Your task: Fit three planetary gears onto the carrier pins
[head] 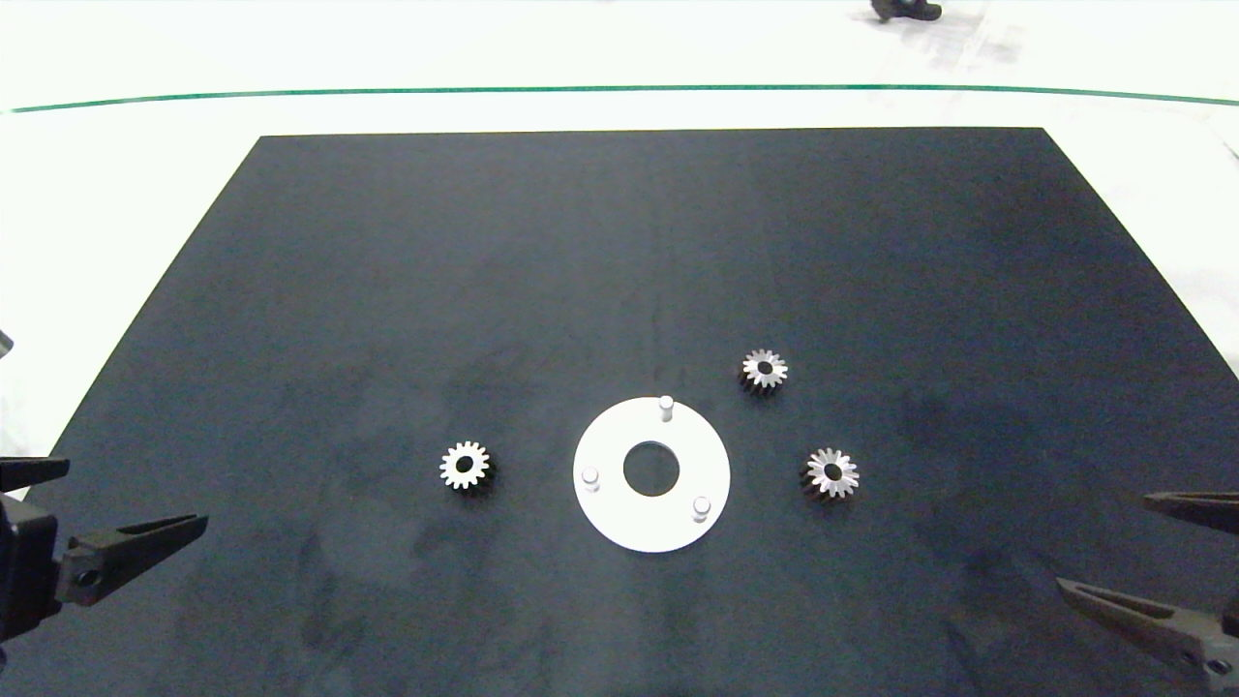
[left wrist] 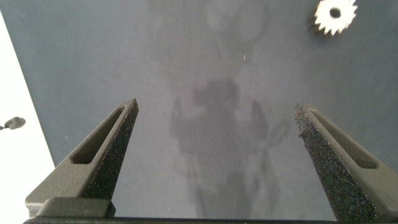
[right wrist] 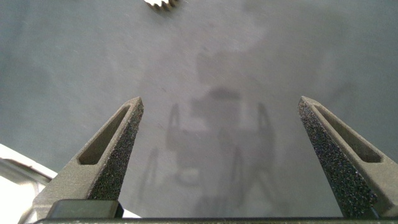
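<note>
A flat white ring-shaped disc [head: 619,503] lies on the black mat, near its front middle. Three carrier pins stand on it: one at the far side [head: 666,407], one at the left [head: 589,476], one at the front right [head: 702,507]. All three pins are bare. Three planetary gears lie flat on the mat: one left of the disc [head: 466,466], also in the left wrist view [left wrist: 335,15]; one at the disc's far right [head: 765,369]; one to its right [head: 831,473]. My left gripper [head: 135,496] [left wrist: 215,106] hovers open at the front left. My right gripper [head: 1103,542] [right wrist: 219,101] is open at the front right. Both are empty.
The black mat [head: 619,242] covers most of a white table, with a thin green line [head: 484,92] running across behind it. A small dark object [head: 905,10] sits at the far edge. In the right wrist view a gear's edge [right wrist: 163,4] just shows.
</note>
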